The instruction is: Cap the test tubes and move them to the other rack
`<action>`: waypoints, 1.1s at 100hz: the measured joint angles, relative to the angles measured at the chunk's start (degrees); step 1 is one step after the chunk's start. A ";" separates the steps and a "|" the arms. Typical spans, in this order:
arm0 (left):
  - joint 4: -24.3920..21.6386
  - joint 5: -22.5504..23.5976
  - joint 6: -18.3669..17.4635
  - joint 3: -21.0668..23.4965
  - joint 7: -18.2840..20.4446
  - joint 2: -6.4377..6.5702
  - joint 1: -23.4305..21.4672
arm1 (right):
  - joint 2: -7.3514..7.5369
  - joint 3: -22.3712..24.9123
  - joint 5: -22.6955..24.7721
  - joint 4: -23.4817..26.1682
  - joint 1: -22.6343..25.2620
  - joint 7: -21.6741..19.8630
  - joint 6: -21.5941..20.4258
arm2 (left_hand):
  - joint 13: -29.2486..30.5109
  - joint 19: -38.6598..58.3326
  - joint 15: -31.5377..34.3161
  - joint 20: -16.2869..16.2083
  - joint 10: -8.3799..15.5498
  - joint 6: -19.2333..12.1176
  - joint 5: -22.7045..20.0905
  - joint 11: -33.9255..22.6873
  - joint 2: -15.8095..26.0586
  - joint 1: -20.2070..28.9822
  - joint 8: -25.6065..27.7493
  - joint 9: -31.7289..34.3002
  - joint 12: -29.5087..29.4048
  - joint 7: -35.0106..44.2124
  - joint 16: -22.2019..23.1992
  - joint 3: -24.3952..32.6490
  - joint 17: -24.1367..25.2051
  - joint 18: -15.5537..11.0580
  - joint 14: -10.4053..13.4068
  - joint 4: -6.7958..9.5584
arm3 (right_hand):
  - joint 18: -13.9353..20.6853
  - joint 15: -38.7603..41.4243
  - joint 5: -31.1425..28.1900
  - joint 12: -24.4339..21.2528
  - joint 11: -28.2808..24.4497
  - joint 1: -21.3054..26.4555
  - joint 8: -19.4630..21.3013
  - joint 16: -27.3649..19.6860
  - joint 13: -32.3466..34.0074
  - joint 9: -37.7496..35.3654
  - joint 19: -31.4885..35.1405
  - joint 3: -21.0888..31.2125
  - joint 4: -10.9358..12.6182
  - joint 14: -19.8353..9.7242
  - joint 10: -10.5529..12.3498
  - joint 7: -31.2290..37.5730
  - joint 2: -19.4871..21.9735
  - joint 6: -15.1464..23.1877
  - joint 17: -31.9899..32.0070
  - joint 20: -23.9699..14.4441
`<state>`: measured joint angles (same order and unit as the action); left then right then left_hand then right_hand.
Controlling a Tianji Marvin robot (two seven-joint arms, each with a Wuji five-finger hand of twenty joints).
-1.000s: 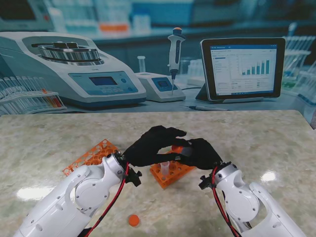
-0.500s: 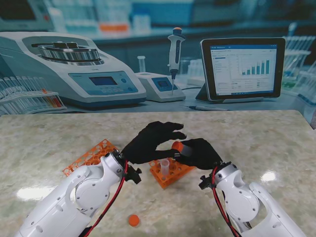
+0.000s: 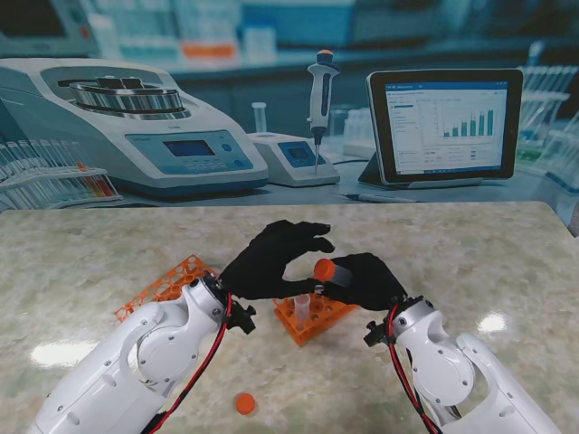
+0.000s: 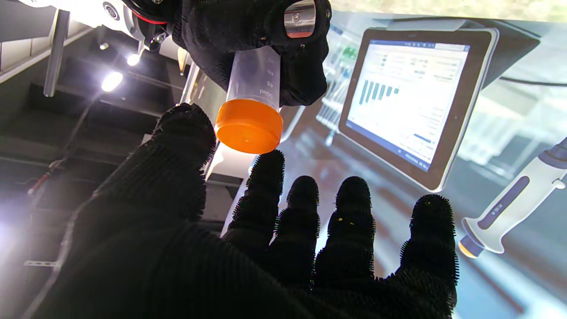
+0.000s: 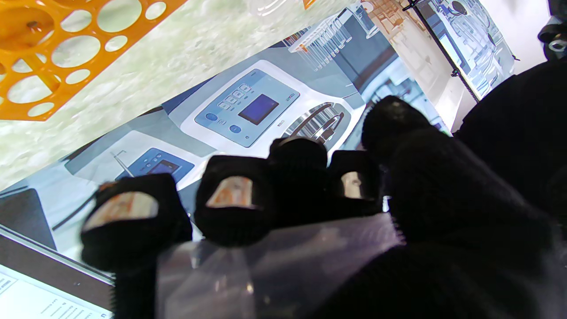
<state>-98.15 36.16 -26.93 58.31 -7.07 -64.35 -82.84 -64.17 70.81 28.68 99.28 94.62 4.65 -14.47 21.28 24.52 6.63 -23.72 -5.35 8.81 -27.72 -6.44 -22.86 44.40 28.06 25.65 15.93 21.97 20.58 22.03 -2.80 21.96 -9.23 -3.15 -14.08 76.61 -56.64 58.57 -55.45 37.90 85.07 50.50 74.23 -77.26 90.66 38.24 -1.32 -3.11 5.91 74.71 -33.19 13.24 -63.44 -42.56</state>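
1. Test tube: clear plastic with printed graduations, fitted with an orange cap; held tilted in the air over the small orange rack, cap pointing toward the left hand
2. A second, uncapped tube stands upright in that small rack; a loose orange cap lies on the table nearer to me; the larger orange rack lies to the left, partly behind the left arm
3. Right hand: fingers curled closed around the tube body, gripping it
4. Left hand: holding nothing, fingers spread and slightly curved, thumb and index fingertips just beside the cap; contact cannot be confirmed
5. Change from half a second ago: the left hand's fingers have drawn back from the cap, exposing it more fully; the right hand keeps its grip
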 measured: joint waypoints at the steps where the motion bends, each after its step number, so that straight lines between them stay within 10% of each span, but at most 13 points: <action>1: 0.02 0.00 0.04 -0.02 0.00 0.00 0.02 | 0.00 0.00 0.00 0.00 0.00 0.00 0.00 | 0.00 0.00 0.00 0.00 0.00 0.01 0.14 0.00 0.00 0.00 0.02 -0.01 0.00 0.00 0.00 0.00 0.00 0.00 0.00 0.00 | 0.00 0.00 0.00 0.00 0.00 0.00 0.00 0.00 0.00 0.00 0.00 0.00 0.00 0.00 0.00 0.00 0.00 0.00 0.00 0.00; 58: 1.76 -0.83 1.25 -1.78 0.12 -0.06 1.50 | 0.00 0.05 0.03 0.00 -0.05 0.01 0.00 | 0.06 0.00 0.60 0.00 -0.02 0.01 1.95 -0.19 4.84 5.79 8.60 0.05 1.31 15.77 1.53 -8.62 0.00 0.00 0.04 -0.30 | 0.00 0.00 0.00 0.00 0.00 0.00 0.00 0.00 0.00 -0.01 0.00 0.00 0.00 0.00 0.00 0.00 0.00 0.00 0.00 0.00; 110: 2.45 -0.81 1.25 -2.81 -1.52 -0.35 2.05 | 0.03 0.25 0.04 -0.16 -0.01 0.08 0.08 | 4.45 0.00 2.64 0.00 -0.02 1.06 2.22 -2.10 6.74 16.57 1.75 3.18 2.60 21.28 2.77 -22.11 -0.87 0.01 0.10 -0.51 | 0.00 0.00 0.00 0.00 0.00 0.00 0.00 0.00 0.00 -0.01 0.00 0.00 0.00 0.00 0.00 0.04 0.00 0.00 0.00 0.00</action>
<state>-95.70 35.35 -25.68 55.50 -8.59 -64.70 -80.79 -64.13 71.06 28.72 99.12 94.62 4.73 -14.39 25.73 24.52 9.26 -23.72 -5.37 9.87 -25.51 -8.54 -16.12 60.97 29.81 28.83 18.52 43.25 23.35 -0.08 -3.67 21.98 -9.13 -3.66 -14.07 76.61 -56.64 58.57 -55.45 37.90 85.07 50.50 74.23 -77.27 90.66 38.24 -1.32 -3.11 5.91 74.76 -33.18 13.24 -63.44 -42.56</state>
